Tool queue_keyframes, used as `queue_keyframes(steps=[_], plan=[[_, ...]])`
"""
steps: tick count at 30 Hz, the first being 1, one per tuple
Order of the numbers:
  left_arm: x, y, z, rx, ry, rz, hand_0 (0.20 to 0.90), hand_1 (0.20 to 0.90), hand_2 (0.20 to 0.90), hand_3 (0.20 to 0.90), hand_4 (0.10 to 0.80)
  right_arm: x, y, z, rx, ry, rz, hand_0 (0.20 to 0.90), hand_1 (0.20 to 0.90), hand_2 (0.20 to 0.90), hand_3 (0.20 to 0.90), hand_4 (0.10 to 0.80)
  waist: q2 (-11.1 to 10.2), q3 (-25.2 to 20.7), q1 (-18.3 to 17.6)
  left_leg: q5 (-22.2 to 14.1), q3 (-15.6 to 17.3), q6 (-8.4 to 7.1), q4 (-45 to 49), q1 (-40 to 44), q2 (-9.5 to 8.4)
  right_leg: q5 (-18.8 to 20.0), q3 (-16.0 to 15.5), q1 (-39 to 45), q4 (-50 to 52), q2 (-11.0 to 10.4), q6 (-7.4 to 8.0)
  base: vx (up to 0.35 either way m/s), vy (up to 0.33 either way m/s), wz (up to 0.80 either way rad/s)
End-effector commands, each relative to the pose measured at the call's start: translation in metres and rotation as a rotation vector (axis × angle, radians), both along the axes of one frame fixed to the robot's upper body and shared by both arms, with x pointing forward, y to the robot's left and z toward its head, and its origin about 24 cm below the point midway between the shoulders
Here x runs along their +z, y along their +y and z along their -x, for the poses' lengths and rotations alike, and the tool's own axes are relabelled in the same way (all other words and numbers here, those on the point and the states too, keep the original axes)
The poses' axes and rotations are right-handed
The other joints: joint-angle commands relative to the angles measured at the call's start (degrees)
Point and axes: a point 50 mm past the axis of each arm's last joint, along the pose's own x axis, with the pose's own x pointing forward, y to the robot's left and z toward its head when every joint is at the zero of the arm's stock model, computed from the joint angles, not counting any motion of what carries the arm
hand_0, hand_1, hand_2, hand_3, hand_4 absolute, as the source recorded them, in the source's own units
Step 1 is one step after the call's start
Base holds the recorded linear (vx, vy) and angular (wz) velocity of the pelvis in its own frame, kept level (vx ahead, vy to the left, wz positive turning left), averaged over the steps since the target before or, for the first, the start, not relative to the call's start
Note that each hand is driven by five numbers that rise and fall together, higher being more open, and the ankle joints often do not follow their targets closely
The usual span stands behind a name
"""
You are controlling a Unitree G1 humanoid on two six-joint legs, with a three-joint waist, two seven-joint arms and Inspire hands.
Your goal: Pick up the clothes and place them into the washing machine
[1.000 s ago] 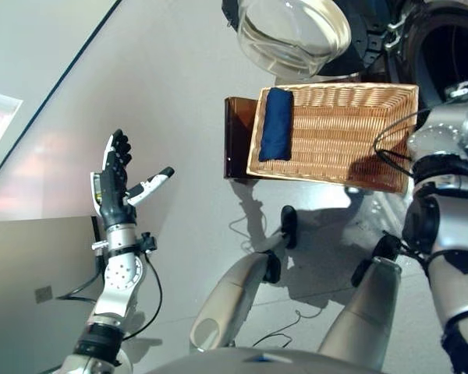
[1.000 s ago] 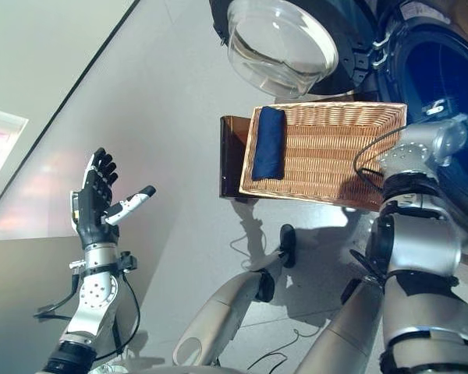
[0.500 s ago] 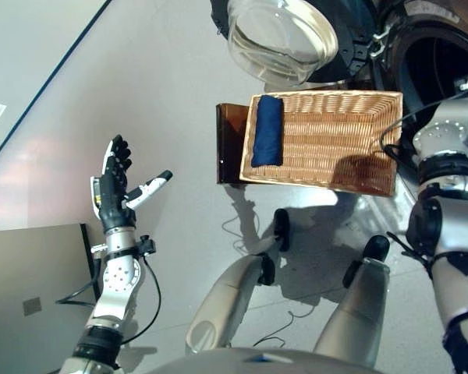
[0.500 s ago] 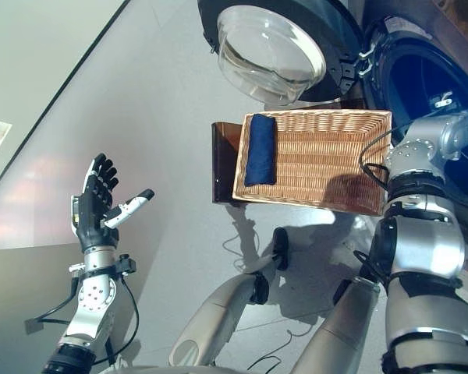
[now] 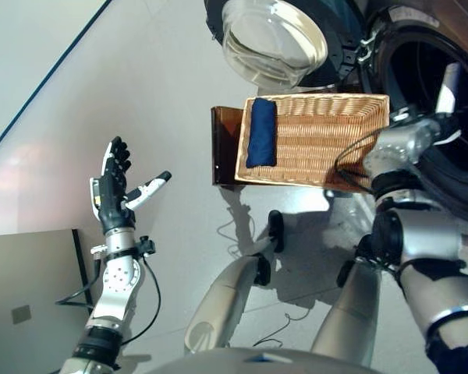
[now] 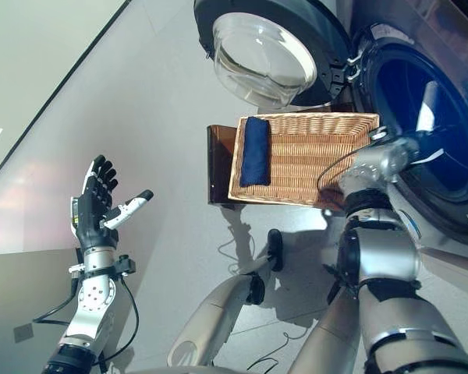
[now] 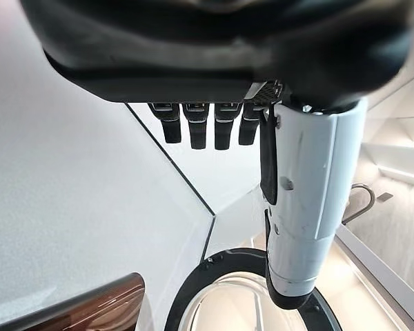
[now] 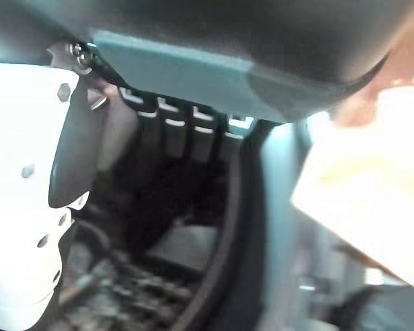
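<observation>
In the eye views the right arm has swung to the washer (image 6: 421,132) mouth while the blue cloth (image 5: 261,132) lies in the basket (image 5: 327,140) and the left hand (image 5: 113,187) idles, fingers wide; the right wrist view shows the right hand (image 8: 186,124), fingers straight, empty, so one garment remains.

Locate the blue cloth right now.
The folded blue cloth lies in the wicker basket at its left end, in both eye views; the basket sits on a brown stool just below the washer's open door.
</observation>
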Motion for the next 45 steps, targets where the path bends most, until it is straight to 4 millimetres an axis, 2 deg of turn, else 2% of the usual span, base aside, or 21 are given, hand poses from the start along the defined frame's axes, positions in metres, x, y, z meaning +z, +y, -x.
queue_keyframes(steps=[1,2,3,5,6,11,14,15,19,22,23,27,28,29,30,33,35,37,39,42,45], plan=[[0.023,0.024,-0.005,0.112,-0.142,-0.002,0.9,0.9,0.9,0.9,0.8,0.018,-0.003,0.003,0.022,-0.082,0.179,0.9,0.9,0.9,0.9,0.8,-0.5,-2.1,2.4,-8.9,-2.0,-6.27,3.8,-1.2,1.4,2.0,-0.7,3.4,-7.4,0.8,-1.48,-0.011,-0.018,0.09],[0.022,0.024,-0.005,0.113,-0.139,-0.002,0.9,0.9,0.9,0.9,0.8,0.008,0.005,0.002,0.052,-0.067,0.176,0.9,0.9,0.9,0.9,0.8,-0.9,-1.6,2.2,-7.9,-1.7,-6.02,3.9,-1.5,1.66,3.2,-1.3,3.4,-7.7,0.9,-1.83,0.09,-0.04,0.08],[0.022,0.024,-0.005,0.116,-0.136,-0.004,0.9,0.9,0.9,0.9,0.8,0.002,0.011,0.001,0.071,-0.058,0.176,0.9,0.9,0.9,0.9,0.8,-1.5,-1.9,2.1,-9.2,-2.3,-6.3,3.9,-0.7,1.53,1.9,-1.1,4.3,-7.8,1.0,-1.49,-0.01,-0.024,0.07],[0.021,0.023,-0.005,0.112,-0.131,0.0,0.9,0.9,0.9,0.9,0.8,-0.006,0.019,0.0,0.095,-0.047,0.166,0.9,0.9,0.9,0.9,0.8,-1.7,-1.5,2.0,-8.0,-2.0,-5.99,3.6,-0.8,1.78,3.3,-1.8,4.3,-8.3,1.1,-1.83,-0.052,-0.01,0.03],[0.018,0.021,-0.006,0.105,-0.116,0.008,0.9,0.9,0.9,0.9,0.8,-0.022,0.026,0.0,0.13,-0.003,0.169,0.9,0.9,0.9,0.9,0.8,-2.6,-1.3,1.8,-8.0,-2.1,-5.97,3.5,-0.3,1.96,3.6,-2.2,5.2,-9.1,1.4,-1.84,-0.079,-0.011,0.02],[0.004,0.017,-0.007,0.086,-0.048,0.032,0.9,0.9,0.9,0.9,0.8,-0.066,0.053,0.008,0.228,0.072,0.148,0.9,0.9,0.9,0.9,0.8,-5.1,-1.1,0.6,-8.3,-2.4,-5.86,2.9,2.7,2.57,4.2,-3.3,9.5,-11.5,2.4,-1.84,0.034,-0.027,-0.09],[-0.012,0.016,-0.006,0.09,0.03,0.043,0.9,0.9,0.9,0.9,0.8,-0.101,0.067,0.022,0.294,0.144,0.146,0.9,0.9,0.9,0.9,0.8,-7.0,-1.1,-0.6,-8.3,-2.6,-5.95,2.1,6.0,3.1,4.7,-4.4,13.9,-13.8,2.9,-1.76,0.08,-0.049,-0.09],[-0.022,0.016,-0.004,0.095,0.079,0.044,0.9,0.9,0.9,0.9,0.8,-0.117,0.067,0.029,0.32,0.22,0.173,0.9,0.9,0.9,0.9,0.8,-7.9,-1.3,-0.9,-8.3,-2.7,-6.08,1.7,7.5,3.35,4.8,-4.9,15.6,-14.6,3.0,-1.71,0.091,-0.054,-0.11],[-0.057,0.023,0.004,0.128,0.27,0.026,0.9,0.9,0.9,0.9,0.8,-0.162,0.084,0.054,0.451,0.404,0.262,0.9,0.9,0.9,0.9,0.8,-11.1,-2.3,-2.7,-7.9,-3.0,-6.5,-1.1,13.9,4.36,5.9,-6.4,22.8,-19.6,4.1,-1.29,0.092,-0.061,-0.07],[-0.086,0.029,0.014,0.151,0.421,0.04,0.9,0.9,0.9,0.9,0.8,-0.207,0.087,0.092,0.559,0.554,0.308,0.9,0.9,0.9,0.9,0.8,-13.4,-4.3,-4.4,-7.2,-3.0,-6.94,-4.4,19.8,5.04,7.0,-7.6,29.0,-24.3,4.8,-0.68,0.125,-0.076,-0.18],[-0.096,0.029,0.018,0.135,0.487,0.011,0.9,0.9,0.9,0.9,0.8,-0.224,0.079,0.109,0.595,0.659,0.363,0.9,0.9,0.9,0.9,0.8,-14.2,-5.3,-5.0,-6.8,-2.9,-7.21,-6.0,22.0,5.35,7.5,-8.2,31.2,-26.0,5.0,-0.38,0.128,-0.053,-0.11],[-0.132,0.031,0.042,0.099,0.705,-0.015,0.9,0.9,0.9,0.9,0.8,-0.277,0.055,0.18,0.645,0.944,0.346,0.9,0.9,0.9,0.9,0.8,-16.1,-9.4,-7.3,-6.0,-2.3,-7.83,-10.5,27.9,5.96,9.5,-8.9,37.7,-32.4,5.6,0.68,0.127,-0.038,-0.04],[-0.132,0.03,0.042,0.098,0.706,-0.015,0.9,0.9,0.9,0.9,0.8,-0.277,0.055,0.18,0.645,0.944,0.346,0.9,0.9,0.9,0.9,0.8,-16.0,-9.3,-7.3,-5.9,-2.3,-7.84,-10.7,28.2,5.96,9.6,-9.0,38.0,-32.6,5.6,0.69,0.101,-0.029,0.02],[-0.143,0.03,0.053,0.087,0.78,-0.019,0.9,0.9,0.9,0.9,0.8,-0.29,0.05,0.202,0.684,1.05,0.367,0.9,0.9,0.9,0.9,0.8,-16.4,-10.3,-7.8,-6.0,-2.1,-8.0,-11.7,30.0,6.0,10.1,-9.0,39.6,-34.0,5.7,1.04,0.114,-0.03,-0.23],[-0.158,0.03,0.071,0.083,0.885,-0.02,0.9,0.9,0.9,0.9,0.8,-0.309,0.044,0.242,0.761,1.225,0.396,0.9,0.9,0.9,0.9,0.8,-17.0,-12.4,-8.3,-5.8,-1.3,-8.06,-13.2,32.0,5.98,11.9,-8.6,41.3,-36.7,5.6,1.6,0.154,-0.038,-0.2],[-0.175,0.027,0.098,0.053,1.023,-0.018,0.9,0.9,0.9,0.9,0.8,-0.325,0.045,0.286,0.896,1.411,0.46,0.9,0.9,0.9,0.9,0.8,-17.6,-15.1,-8.7,-5.9,-0.4,-8.26,-15.5,35.3,5.91,13.2,-8.3,44.3,-40.1,5.3,2.48,0.12,-0.033,-0.21],[-0.181,0.022,0.107,0.029,1.064,0.011,0.9,0.9,0.9,0.9,0.8,-0.332,0.041,0.316,0.942,1.523,0.437,0.9,0.9,0.9,0.9,0.8,-17.6,-15.6,-8.9,-6.4,0.2,-7.99,-15.4,37.3,5.92,12.8,-8.2,45.9,-39.8,5.2,2.45,0.089,-0.037,-0.17],[-0.186,0.022,0.117,0.029,1.1,0.033,0.9,0.9,0.9,0.9,0.8,-0.335,0.043,0.334,0.962,1.567,0.396,0.9,0.9,0.9,0.9,0.8,-17.7,-16.2,-9.4,-6.8,0.3,-7.79,-15.2,38.4,5.96,12.3,-7.8,46.9,-39.2,5.5,2.35,0.073,-0.032,-0.08],[-0.188,0.02,0.122,0.006,1.121,0.054,0.9,0.9,0.9,0.9,0.8,-0.337,0.043,0.342,0.959,1.58,0.363,0.9,0.9,0.9,0.9,0.8,-17.8,-16.9,-9.9,-7.3,0.4,-7.81,-15.3,39.5,6.04,12.1,-7.5,48.0,-39.4,5.5,2.43,0.064,-0.039,-0.14],[-0.19,0.017,0.124,-0.052,1.145,0.03,0.9,0.9,0.9,0.9,0.8,-0.336,0.043,0.345,0.94,1.56,0.328,0.9,0.9,0.9,0.9,0.8,-17.6,-17.7,-10.8,-7.6,0.8,-7.84,-15.1,40.2,6.42,11.7,-7.0,48.2,-39.2,5.8,2.39,0.027,-0.055,-0.09],[-0.186,0.017,0.116,-0.151,1.146,-0.138,0.9,0.9,0.9,0.9,0.8,-0.335,0.043,0.339,0.931,1.521,0.342,0.9,0.9,0.9,0.9,0.8,-17.3,-17.9,-11.7,-7.6,1.3,-7.98,-15.0,40.9,6.99,11.5,-6.1,48.1,-39.1,6.3,2.2,0.011,-0.049,0.01]])
